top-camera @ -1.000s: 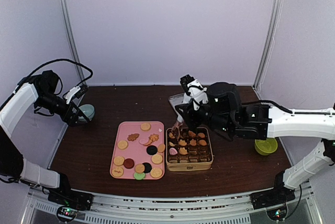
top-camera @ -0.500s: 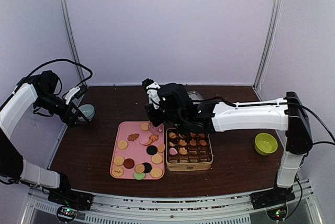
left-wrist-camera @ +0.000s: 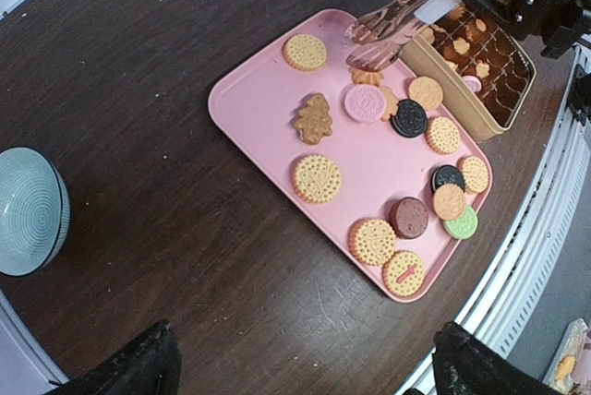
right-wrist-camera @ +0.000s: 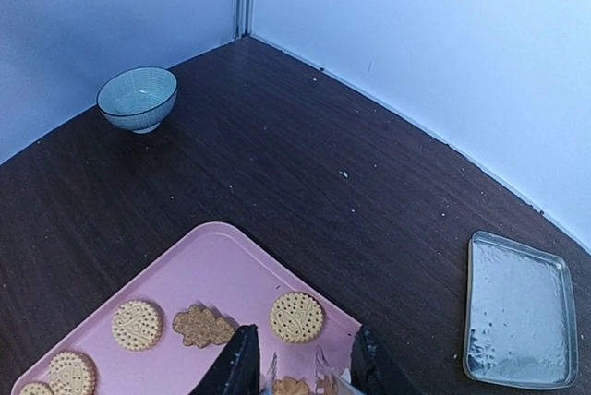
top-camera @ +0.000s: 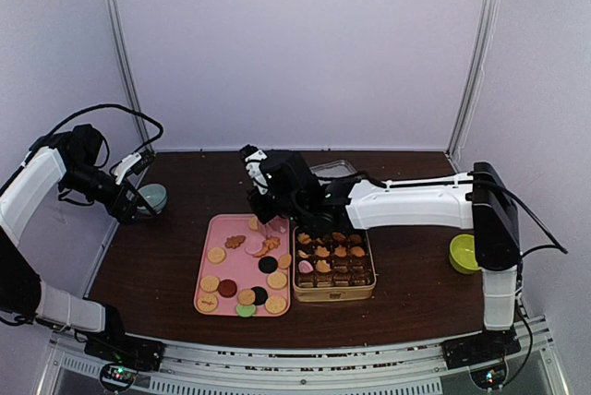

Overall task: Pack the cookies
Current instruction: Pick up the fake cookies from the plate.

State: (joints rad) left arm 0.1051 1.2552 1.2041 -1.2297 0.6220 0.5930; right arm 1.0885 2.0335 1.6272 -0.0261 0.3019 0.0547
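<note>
Cookies [left-wrist-camera: 317,178]: over a dozen unpacked on pink tray [left-wrist-camera: 369,160], gold tin [top-camera: 334,295] partly filled; right gripper [left-wrist-camera: 362,37] part-open, apparently empty, above tray; left gripper [top-camera: 140,203] spread wide, empty.

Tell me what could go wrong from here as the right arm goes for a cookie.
1. The right gripper, jaws apart, hangs over a crowded bunch of cookies at the pink tray's far corner. Some overlap, so it may grab two or shove the neighbours.
2. That corner lies right beside the gold tin; a finger could clip its wall on the way across.
</note>
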